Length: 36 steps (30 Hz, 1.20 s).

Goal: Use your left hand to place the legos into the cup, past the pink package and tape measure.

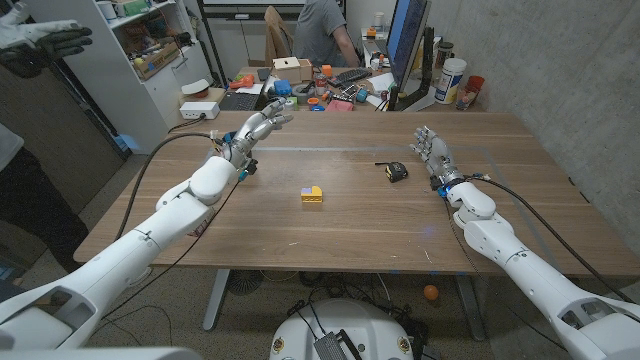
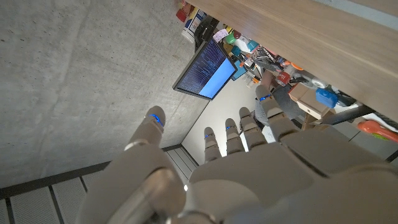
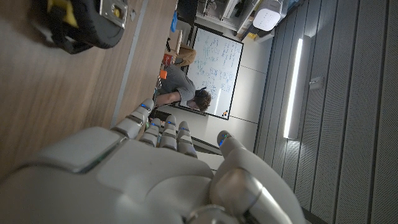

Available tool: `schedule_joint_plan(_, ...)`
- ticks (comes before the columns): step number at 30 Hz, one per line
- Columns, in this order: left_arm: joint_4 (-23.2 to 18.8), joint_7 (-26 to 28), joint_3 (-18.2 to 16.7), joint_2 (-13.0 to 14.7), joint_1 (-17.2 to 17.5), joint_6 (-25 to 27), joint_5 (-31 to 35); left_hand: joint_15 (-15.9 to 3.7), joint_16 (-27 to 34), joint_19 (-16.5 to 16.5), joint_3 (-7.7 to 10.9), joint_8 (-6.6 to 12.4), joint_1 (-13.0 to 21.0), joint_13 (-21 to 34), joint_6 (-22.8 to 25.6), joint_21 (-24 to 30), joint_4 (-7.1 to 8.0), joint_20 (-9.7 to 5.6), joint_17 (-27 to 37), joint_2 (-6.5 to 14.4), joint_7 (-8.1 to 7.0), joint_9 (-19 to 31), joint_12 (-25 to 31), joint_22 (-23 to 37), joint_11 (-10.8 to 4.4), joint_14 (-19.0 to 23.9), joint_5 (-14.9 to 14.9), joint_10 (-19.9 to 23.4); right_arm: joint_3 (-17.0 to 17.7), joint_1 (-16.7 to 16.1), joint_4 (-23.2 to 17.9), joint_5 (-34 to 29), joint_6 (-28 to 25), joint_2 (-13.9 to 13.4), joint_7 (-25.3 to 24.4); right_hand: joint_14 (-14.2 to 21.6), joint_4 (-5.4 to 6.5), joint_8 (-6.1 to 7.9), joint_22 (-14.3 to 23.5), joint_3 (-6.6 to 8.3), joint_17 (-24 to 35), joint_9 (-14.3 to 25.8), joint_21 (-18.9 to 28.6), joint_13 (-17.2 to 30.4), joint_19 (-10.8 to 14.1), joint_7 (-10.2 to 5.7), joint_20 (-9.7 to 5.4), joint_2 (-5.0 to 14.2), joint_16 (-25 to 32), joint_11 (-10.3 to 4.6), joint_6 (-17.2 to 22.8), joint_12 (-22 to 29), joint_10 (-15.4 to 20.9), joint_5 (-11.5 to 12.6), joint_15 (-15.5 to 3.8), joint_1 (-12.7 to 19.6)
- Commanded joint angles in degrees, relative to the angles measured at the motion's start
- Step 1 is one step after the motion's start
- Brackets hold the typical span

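Table: wooden table (image 1: 350,215), used as the landmark below.
Legos: a small block of yellow legos (image 1: 312,194) with a patch of other colour on top sits on the table near its middle, touching nothing.
Tape measure: black and yellow tape measure (image 1: 397,171) lies on the table to the robot's right of the legos and a little farther from the robot, apart from them. It also appears in the right wrist view (image 3: 84,22), resting on the wood beyond the right hand's fingers.
Left hand: left hand (image 1: 255,130) is raised over the table's far left part, well apart from the legos. Fingers are extended and spread, pointing away from the robot toward the far edge; it holds nothing. The left wrist view shows the same hand (image 2: 249,168) from behind, fingers straight and empty.
Right hand: right hand (image 1: 432,152) stands at the table's right part, just beside the tape measure but not touching it. Fingers are extended level toward the far edge and slightly apart, nothing in them; the right wrist view (image 3: 155,168) agrees.
Person: a seated person (image 1: 325,30) is beyond the table's far edge, at a cluttered desk.
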Motion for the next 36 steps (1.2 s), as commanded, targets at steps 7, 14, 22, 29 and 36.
schedule_joint_plan(7,-8.7,-2.9,-0.5,4.6,-1.4,1.3,8.6,0.82,-0.4,0.8,-0.82,-0.16,4.4,0.3,-1.7,-0.7,-0.33,0.14,0.1,-2.4,-0.54,0.1,0.1,0.0,-0.17,-0.7,1.2,-1.1,0.4,-0.4,0.5,0.5,0.9,0.1,0.7,0.0,-0.08,0.55,0.3,-0.54,0.1,0.2,0.5,0.2,0.3,0.62,0.44,-0.45,0.5,0.63,0.3,0.4,0.2,0.0,0.33,-0.7)
schedule_joint_plan(14,-11.0,-3.0,-0.9,5.9,-1.7,0.4,12.8,0.36,0.1,5.5,-2.45,0.64,11.0,0.5,0.1,0.1,0.10,-0.74,0.0,-3.8,-1.57,0.3,0.8,0.2,-0.86,0.4,2.8,0.1,0.4,-0.4,0.6,0.4,1.2,0.2,0.7,0.0,0.01,0.54,0.3,-0.76,0.1,0.2,0.5,0.2,0.3,0.73,0.50,-0.68,0.5,0.64,0.3,0.4,0.2,0.0,0.39,-1.0)
schedule_joint_plan(22,-12.9,-7.3,-1.0,7.3,-3.1,-1.0,13.7,1.64,-1.0,1.9,-5.56,-0.24,12.9,0.5,-1.1,-2.2,0.71,1.04,0.0,-5.8,-2.02,0.3,0.1,0.0,-0.72,-3.1,4.2,-2.0,0.4,-0.3,0.7,0.4,1.6,0.3,0.9,0.0,0.08,0.57,0.3,-1.00,0.1,0.2,0.5,0.2,0.3,0.75,0.61,-0.93,0.5,0.64,0.3,0.4,0.2,0.1,0.42,-1.3)
schedule_joint_plan(29,-15.6,-14.5,0.6,9.2,-7.0,0.3,16.9,2.37,-1.1,1.4,-7.20,-0.99,14.4,0.5,-3.3,-3.1,0.65,1.15,0.0,-5.6,-2.07,0.3,-0.6,-0.1,-0.68,-4.7,5.4,-4.2,0.4,-0.2,1.0,0.6,2.1,0.6,1.2,0.0,0.15,0.58,0.3,-1.20,0.1,0.2,0.5,0.2,0.3,0.81,0.60,-1.12,0.5,0.68,0.3,0.5,0.2,0.1,0.49,-1.5)
schedule_joint_plan(36,-17.3,-19.2,1.8,9.5,-9.8,1.5,19.3,1.00,-0.6,0.1,-7.94,-0.77,16.6,0.5,-3.8,-4.1,0.47,1.11,0.0,-5.2,-2.25,0.4,-0.4,-0.1,-0.74,-4.1,6.4,-4.6,0.7,-0.4,1.0,0.8,2.6,0.6,1.4,0.0,0.21,0.60,0.3,-1.40,0.1,0.2,0.5,0.2,0.3,0.88,0.73,-1.32,0.5,0.79,0.3,0.4,0.2,0.1,0.61,-1.8)
